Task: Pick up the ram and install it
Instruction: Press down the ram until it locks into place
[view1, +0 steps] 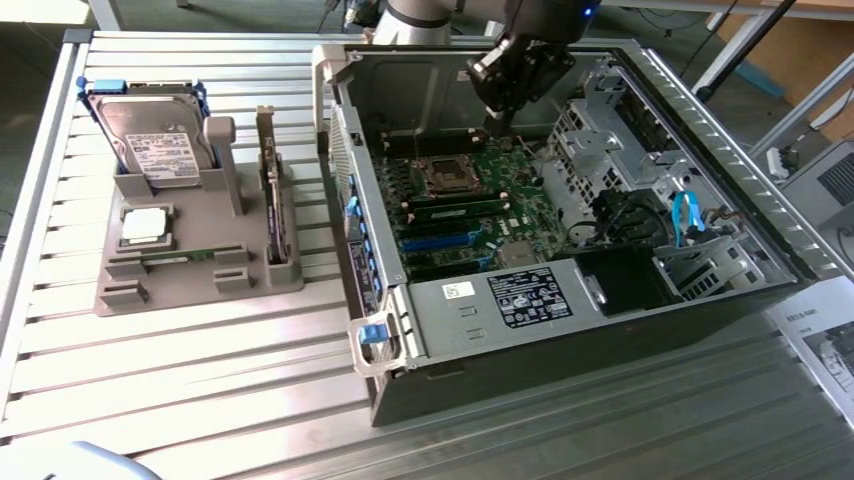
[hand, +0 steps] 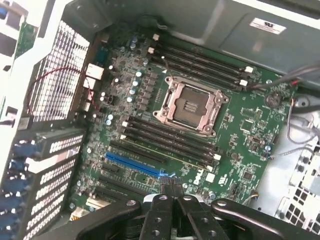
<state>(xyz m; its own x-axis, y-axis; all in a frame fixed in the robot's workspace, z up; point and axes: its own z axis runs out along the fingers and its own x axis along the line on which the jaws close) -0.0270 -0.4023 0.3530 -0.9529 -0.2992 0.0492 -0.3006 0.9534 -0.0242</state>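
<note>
- Gripper (hand: 172, 192) hung closed and empty inside the computer case (view1: 694, 110), above the motherboard (hand: 240, 130).
- Ram (view1: 461, 203) sat in a slot beside the processor socket (hand: 191, 106) — seating hard to judge.
- Hard drive (view1: 156, 145) stood in the grey holder (view1: 187, 280) outside.

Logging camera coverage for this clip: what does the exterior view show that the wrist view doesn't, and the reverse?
Exterior only: the grey parts holder on the slatted table, holding the hard drive, and the whole computer case. Wrist only: close detail of the blue expansion slot and the red wire by the case's vent grille. Both: the shut gripper over the motherboard, the empty CPU socket and the memory slots.
</note>
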